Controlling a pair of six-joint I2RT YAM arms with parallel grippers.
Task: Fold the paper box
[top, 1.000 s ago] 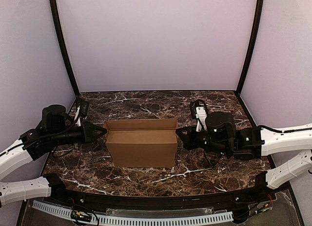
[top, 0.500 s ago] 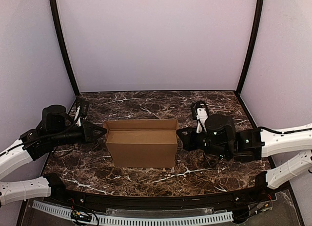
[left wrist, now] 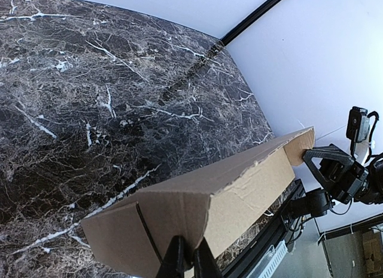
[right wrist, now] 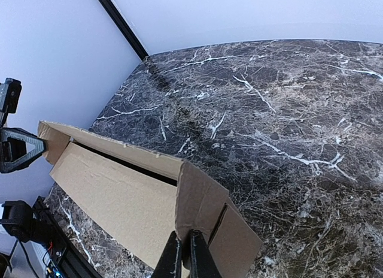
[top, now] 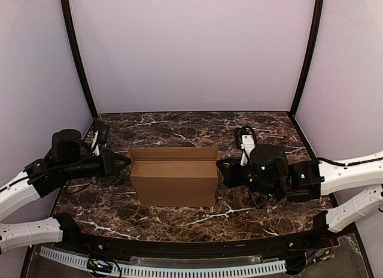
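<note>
The paper box is plain brown cardboard, standing open-topped on the marble table, its long front wall toward the arms. My left gripper is at the box's left end, shut on the end flap where it meets the long wall. My right gripper is at the right end, shut on the right end flap. In the right wrist view a dark gap shows between the front wall and the back wall. Each wrist view shows the other gripper at the far end.
Dark marble tabletop surrounded by pale walls with black corner posts. A slotted white rail runs along the near edge. Both arms reach in from the sides at box height.
The right arm has shifted slightly left toward the box end, and its wrist has turned a little. The left arm and the box stay almost unmoved.
</note>
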